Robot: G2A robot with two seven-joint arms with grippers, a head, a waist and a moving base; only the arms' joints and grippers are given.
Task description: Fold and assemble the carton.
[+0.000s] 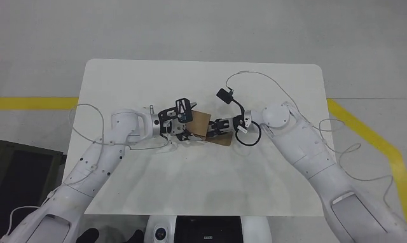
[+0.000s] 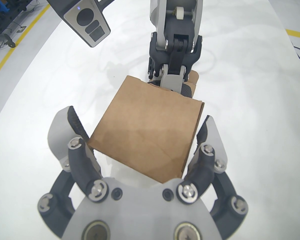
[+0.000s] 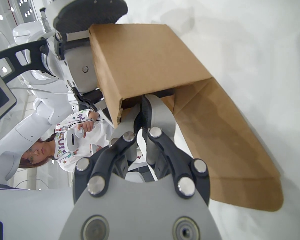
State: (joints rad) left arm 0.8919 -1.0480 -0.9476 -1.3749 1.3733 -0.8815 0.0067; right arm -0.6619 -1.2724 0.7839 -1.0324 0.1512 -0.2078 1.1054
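The carton [image 1: 205, 125] is showing plain brown cardboard on every visible face, darkening to a deeper brown inside its open end. The bench [image 1: 267, 179] beneath is showing flat white. The left end effector [image 2: 140, 121] is showing silver-grey fingers [image 2: 58, 131] backed by black linkages, with black ribbed pads; the right end effector [image 3: 143, 108] is showing the same silver-grey and black. A thin white cable [image 1: 273, 81] is blending into the bench. The floor [image 1: 191, 20] is showing pale grey, with yellow stripes [image 1: 38, 103] running across it.
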